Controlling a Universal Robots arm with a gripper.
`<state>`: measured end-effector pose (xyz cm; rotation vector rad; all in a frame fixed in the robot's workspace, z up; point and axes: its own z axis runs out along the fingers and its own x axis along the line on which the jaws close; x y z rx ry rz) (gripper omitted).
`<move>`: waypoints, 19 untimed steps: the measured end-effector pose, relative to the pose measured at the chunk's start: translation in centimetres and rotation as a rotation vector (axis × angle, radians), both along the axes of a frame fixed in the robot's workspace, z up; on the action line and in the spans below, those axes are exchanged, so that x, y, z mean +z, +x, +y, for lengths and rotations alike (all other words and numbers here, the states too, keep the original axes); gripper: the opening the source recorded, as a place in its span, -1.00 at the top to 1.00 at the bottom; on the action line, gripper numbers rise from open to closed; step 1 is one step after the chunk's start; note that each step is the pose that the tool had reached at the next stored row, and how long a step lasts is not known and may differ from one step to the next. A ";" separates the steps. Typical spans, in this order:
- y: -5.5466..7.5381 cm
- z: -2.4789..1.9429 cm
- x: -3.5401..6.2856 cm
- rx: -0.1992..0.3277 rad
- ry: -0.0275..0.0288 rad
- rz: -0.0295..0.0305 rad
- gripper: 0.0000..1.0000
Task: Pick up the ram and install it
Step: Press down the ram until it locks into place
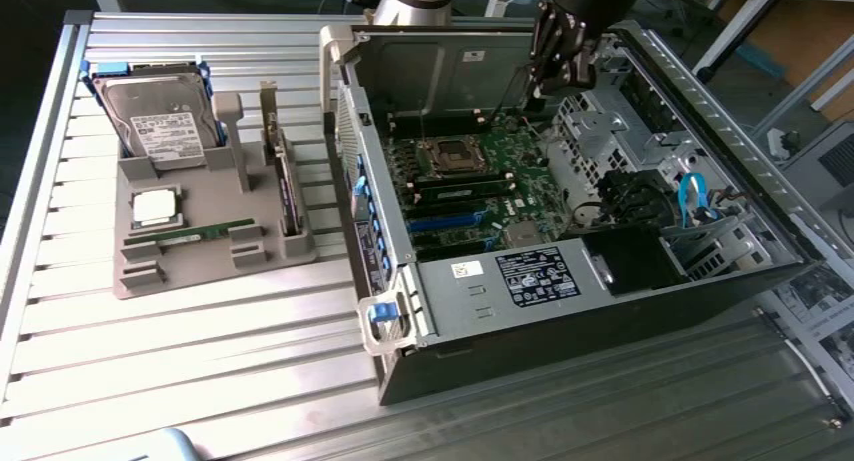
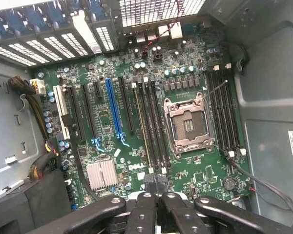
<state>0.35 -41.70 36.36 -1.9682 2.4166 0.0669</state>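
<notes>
- The open computer case (image 1: 587, 271) lies on its side on the slatted metal table (image 1: 160, 361), with the green motherboard (image 1: 481, 196) facing up.
- The arm reaches in from the far side, and its black gripper (image 1: 561, 56) hangs above the far end of the board, over the inside of the case.
- From the wrist view, the gripper (image 2: 157, 207) has its two black fingers (image 2: 144, 214) pressed together, with nothing showing between them.
- The same view looks straight down on the empty CPU socket (image 2: 188, 126), with rows of long black memory slots (image 2: 151, 126) on either side of it and a blue expansion slot (image 2: 115, 112) nearby.
- The ram (image 1: 200, 232) is well apart from the gripper: a thin green stick lying flat in the grey holder tray (image 1: 147, 271), on the exterior view's left of the case.
- Just behind the ram on that tray sits the square silver CPU chip (image 1: 155, 207).
- A hard drive (image 1: 160, 121) leans upright at the tray's far end.
</notes>
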 end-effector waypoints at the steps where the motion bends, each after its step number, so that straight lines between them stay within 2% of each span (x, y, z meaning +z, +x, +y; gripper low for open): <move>1: 0.0 0.00 0.00 -0.001 -0.0003 0.0000 0.79; 19: -0.2 0.01 0.00 -0.036 -0.0034 0.0000 0.79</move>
